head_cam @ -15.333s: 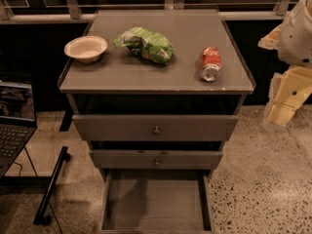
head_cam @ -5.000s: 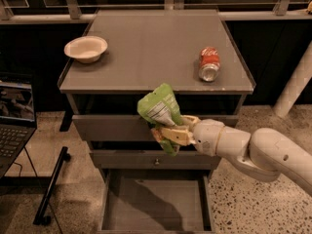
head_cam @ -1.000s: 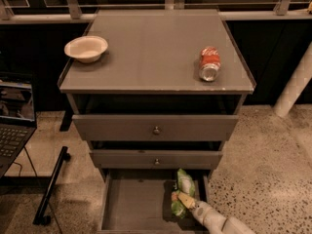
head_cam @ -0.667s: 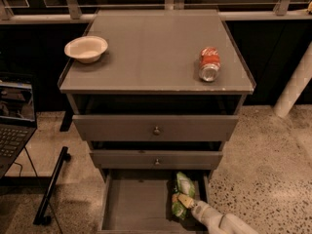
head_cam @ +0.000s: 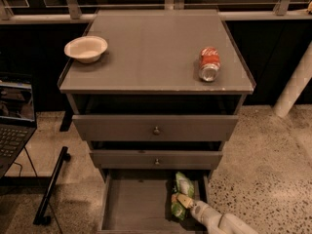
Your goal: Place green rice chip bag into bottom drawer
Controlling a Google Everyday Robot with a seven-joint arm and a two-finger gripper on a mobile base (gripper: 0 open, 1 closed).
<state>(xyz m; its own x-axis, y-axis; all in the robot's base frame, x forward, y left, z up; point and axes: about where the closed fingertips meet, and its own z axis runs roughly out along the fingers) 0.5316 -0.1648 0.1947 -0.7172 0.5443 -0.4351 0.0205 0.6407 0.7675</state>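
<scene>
Gripper (head_cam: 182, 200) is reaching into the bottom drawer (head_cam: 139, 203) from the lower right of the view, its pale arm (head_cam: 220, 222) crossing the drawer's front right corner. It is opening on the green rice chip bag (head_cam: 185, 184), letting go of it at its front end. The bag is lying inside the drawer, in the right part of the tray, close to the right side wall. Its long axis is running front to back, 1 end pointing toward the cabinet's rear and the other toward the open front. Whether it is resting fully on the drawer floor cannot be told. The bottom drawer is standing pulled out beneath the 2 upper drawers (head_cam: 156, 128). On the cabinet top (head_cam: 156, 43), a white bowl (head_cam: 86, 48) is sitting at the left and a red soda can (head_cam: 209, 64) is lying on its side at the right, well apart. A laptop (head_cam: 13, 123) is showing at the left edge.
</scene>
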